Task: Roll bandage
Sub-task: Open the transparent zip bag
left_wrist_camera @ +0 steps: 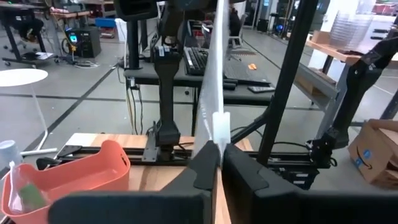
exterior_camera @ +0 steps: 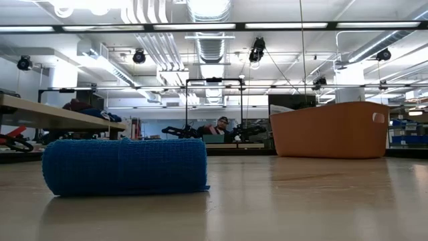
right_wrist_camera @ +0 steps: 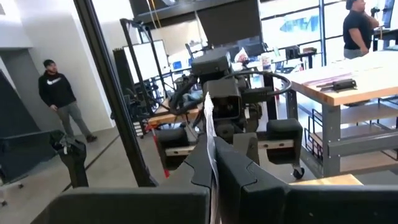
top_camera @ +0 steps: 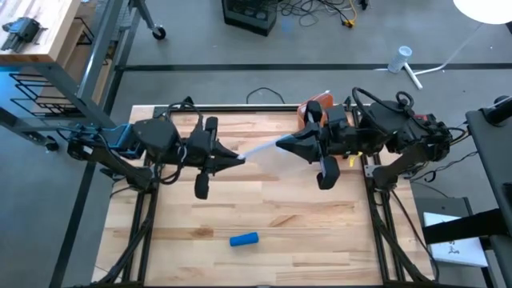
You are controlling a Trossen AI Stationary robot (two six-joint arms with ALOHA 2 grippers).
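Note:
A white bandage strip (top_camera: 260, 149) is stretched in the air between my two grippers, high over the middle of the wooden table. My left gripper (top_camera: 239, 158) is shut on the strip's left end and my right gripper (top_camera: 281, 144) on its right end. The two point at each other. A blue rolled bandage (top_camera: 244, 239) lies on its side on the table near the front edge; the low view shows this blue roll (exterior_camera: 125, 166) close up, clear of both grippers. My left gripper pinches one end of the white strip (left_wrist_camera: 220, 132) between its two fingers, coming about level from the table's left. The strip runs on from the fingertips toward the other arm, lifted clear of the table. My right gripper pinches the strip's other end (right_wrist_camera: 211, 138) between its two fingers, coming about level from the table's right. The strip leaves the fingertips as a narrow band toward the left arm, clear of the table.
An orange bin (top_camera: 314, 107) stands at the table's far edge behind my right gripper; the low view has this bin (exterior_camera: 331, 129) at the back right. Bare wood lies between the blue roll and the arms. People stand in the room beyond the table.

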